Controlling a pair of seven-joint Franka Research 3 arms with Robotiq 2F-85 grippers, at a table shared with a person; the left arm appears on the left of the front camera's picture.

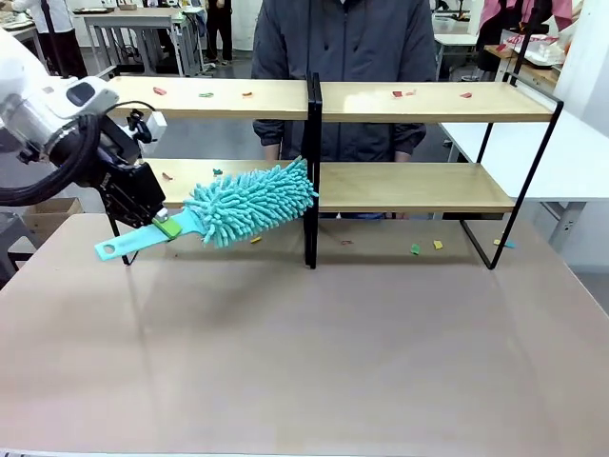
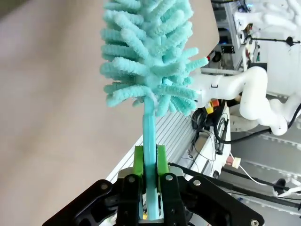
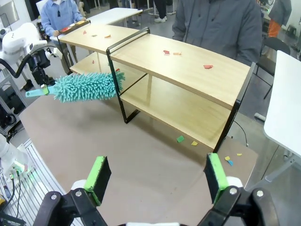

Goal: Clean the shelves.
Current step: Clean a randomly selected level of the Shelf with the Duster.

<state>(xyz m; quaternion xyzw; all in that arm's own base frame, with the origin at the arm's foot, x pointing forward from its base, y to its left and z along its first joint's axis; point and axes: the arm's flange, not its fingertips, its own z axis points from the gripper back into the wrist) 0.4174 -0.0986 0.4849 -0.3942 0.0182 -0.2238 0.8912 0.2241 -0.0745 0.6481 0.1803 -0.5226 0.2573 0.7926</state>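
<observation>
The shelves (image 1: 409, 102) stand across the far half of the table, two light-wood boards on a black frame; they also appear as shelves (image 3: 188, 70) in the right wrist view. Small coloured scraps (image 1: 403, 93) lie on both boards. My left gripper (image 1: 164, 225) is shut on the flat handle of a teal fluffy duster (image 1: 249, 204), whose head hangs just in front of the lower board's left half, near the central upright. In the left wrist view the green pads (image 2: 138, 160) clamp the duster handle (image 2: 149, 141). My right gripper (image 3: 157, 181) is open, high above the table, holding nothing.
A person (image 1: 347, 57) in a dark jacket stands behind the shelves. More scraps (image 1: 425, 248) lie on the brown table (image 1: 314, 352) under the right half. White tables (image 1: 571, 152) stand to the right.
</observation>
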